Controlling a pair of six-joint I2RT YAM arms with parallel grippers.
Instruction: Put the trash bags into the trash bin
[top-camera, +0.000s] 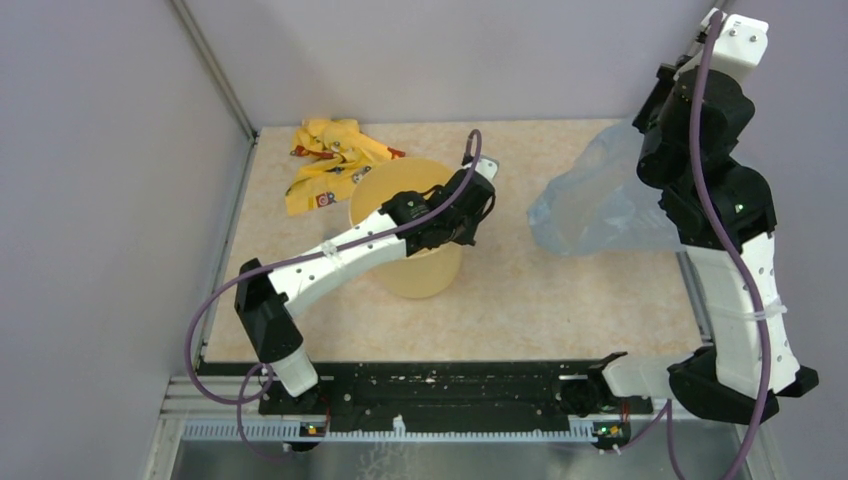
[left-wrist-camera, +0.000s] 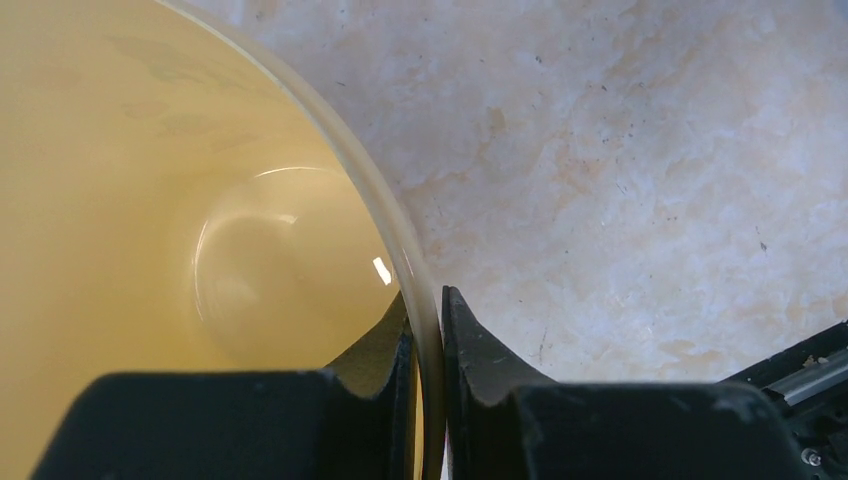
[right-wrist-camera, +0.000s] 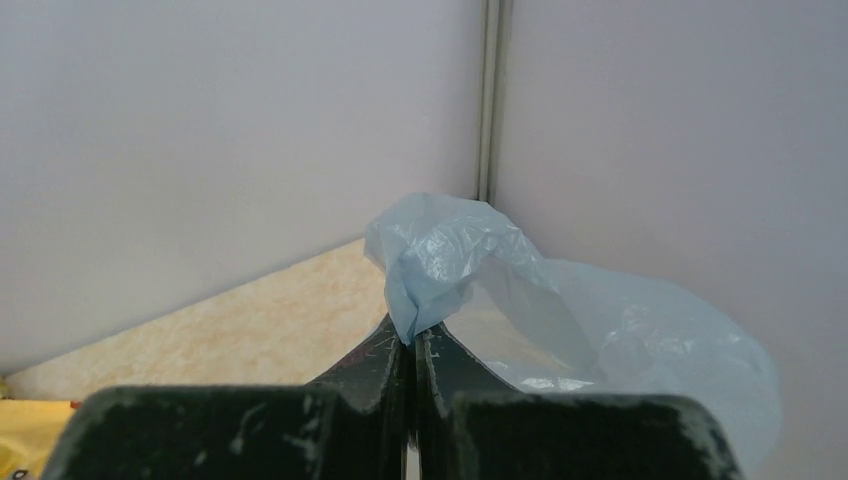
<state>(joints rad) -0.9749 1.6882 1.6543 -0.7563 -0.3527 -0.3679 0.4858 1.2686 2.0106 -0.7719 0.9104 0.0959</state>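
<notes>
A pale yellow trash bin (top-camera: 420, 275) is standing upright near the middle of a beige marbled table (top-camera: 560, 290). The left arm is reaching across the bin's open mouth and covering part of it. The left gripper (left-wrist-camera: 427, 303) is pinching the bin's right-hand rim, with one black finger (left-wrist-camera: 385, 350) inside the wall and the other outside on the table side – the jaws are narrow, clamped on the thin plastic. The left wrist view is looking down into the bin (left-wrist-camera: 120, 200), whose round base is showing nothing inside.

Well to the right, the right gripper (right-wrist-camera: 408, 345) is closed tight on a bunched corner of the translucent pale blue trash bag (right-wrist-camera: 450, 250). The bag (top-camera: 600, 205) is hanging raised beside the right arm, billowing toward the middle of the table – whether its lower edge is touching the table cannot be told. Bare tabletop is lying between bag and bin.

A crumpled yellow cloth (top-camera: 330, 165) with red and grey marks is lying close behind the bin, toward the far left corner.
</notes>
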